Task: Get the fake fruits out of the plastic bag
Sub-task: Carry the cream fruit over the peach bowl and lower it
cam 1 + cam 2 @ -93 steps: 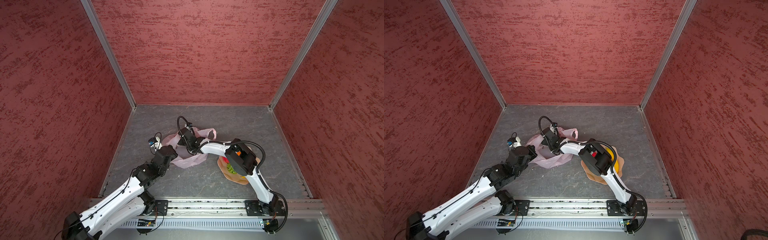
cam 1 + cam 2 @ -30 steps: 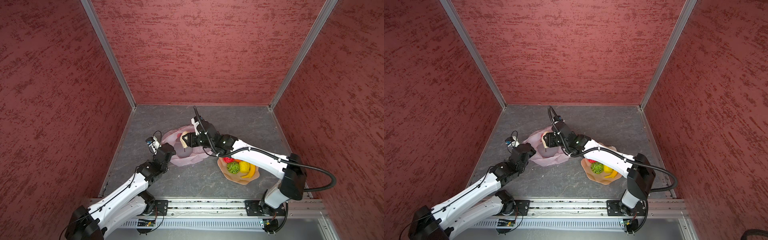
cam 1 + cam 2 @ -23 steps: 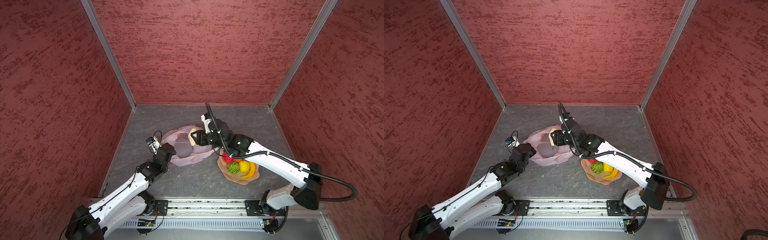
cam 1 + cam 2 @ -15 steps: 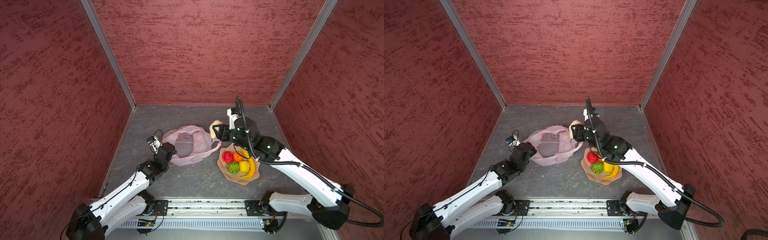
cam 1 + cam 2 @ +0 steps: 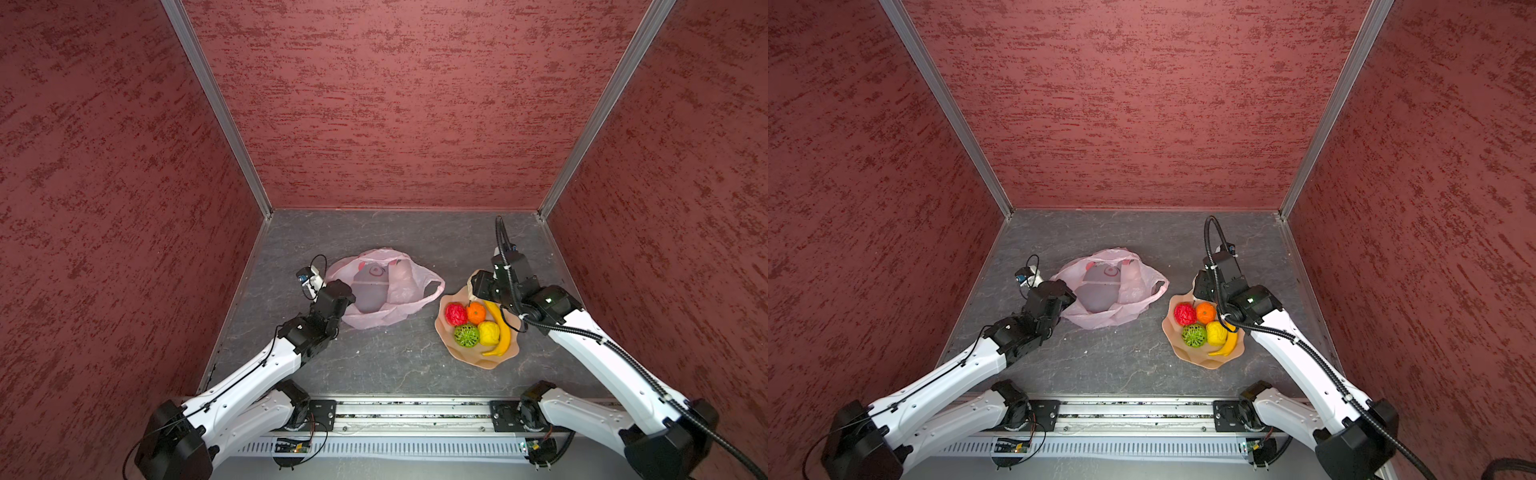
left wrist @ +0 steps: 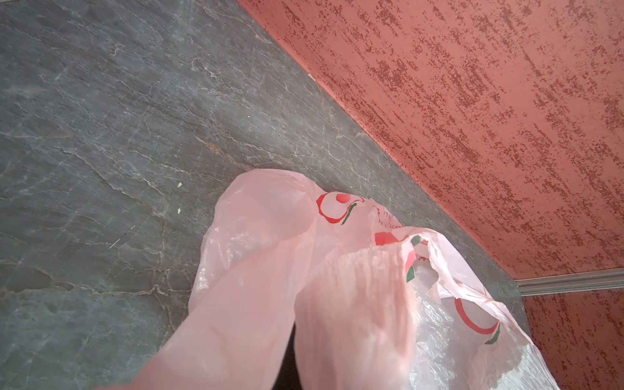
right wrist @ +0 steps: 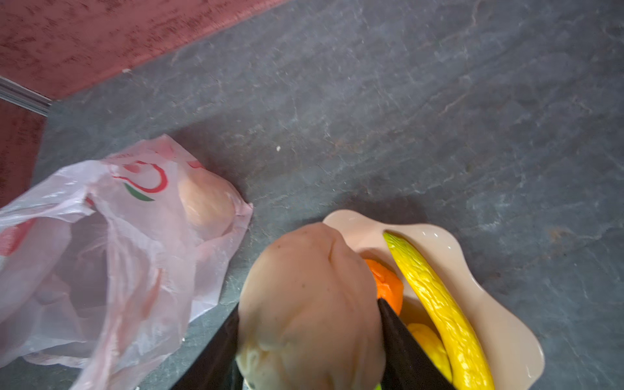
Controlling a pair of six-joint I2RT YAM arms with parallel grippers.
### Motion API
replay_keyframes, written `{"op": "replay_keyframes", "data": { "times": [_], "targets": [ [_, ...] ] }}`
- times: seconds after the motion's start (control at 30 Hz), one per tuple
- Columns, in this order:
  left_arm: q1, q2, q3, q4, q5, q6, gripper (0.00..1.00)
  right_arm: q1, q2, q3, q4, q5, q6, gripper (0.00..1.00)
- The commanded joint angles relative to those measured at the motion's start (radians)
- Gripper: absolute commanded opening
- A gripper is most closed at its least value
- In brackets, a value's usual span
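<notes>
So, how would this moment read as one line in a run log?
left pincer: shut on plastic bag | right pincer: holding cream fruit at dish | bag: second cream fruit inside

Red mottled textured walls [image 5: 395, 104] on three sides; aluminium corner strips [image 5: 215, 108]; grey stone-veined floor [image 5: 374, 232]; even light.

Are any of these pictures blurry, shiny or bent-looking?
Right wrist view: the cream fruit nearest the lens is soft, the banana carries bright glare. Left wrist view: the plastic bag is blurred at its nearest fold. Both top views: sharp, red walls splaying in wide-angle perspective.
</notes>
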Motion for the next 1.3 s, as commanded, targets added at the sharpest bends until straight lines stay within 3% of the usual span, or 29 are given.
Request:
{"op": "replay_keyframes", "data": {
  "times": [0.0, 0.87, 1.27],
  "targets": [
    [0.006, 0.004, 0.020, -0.005, -0.008, 0.024, 0.00, -0.024, -0.017, -0.045, 0.017, -0.050, 0.030, 0.29],
    [0.010, 0.004, 0.015, -0.006, -0.001, 0.036, 0.00, -0.066, -0.015, -0.249, 0.066, -0.087, 0.113, 0.30],
    [0.007, 0.005, 0.013, -0.006, 0.003, 0.033, 0.00, -0.071, -0.020, -0.280, 0.079, -0.090, 0.124, 0.38]
  ]
}}
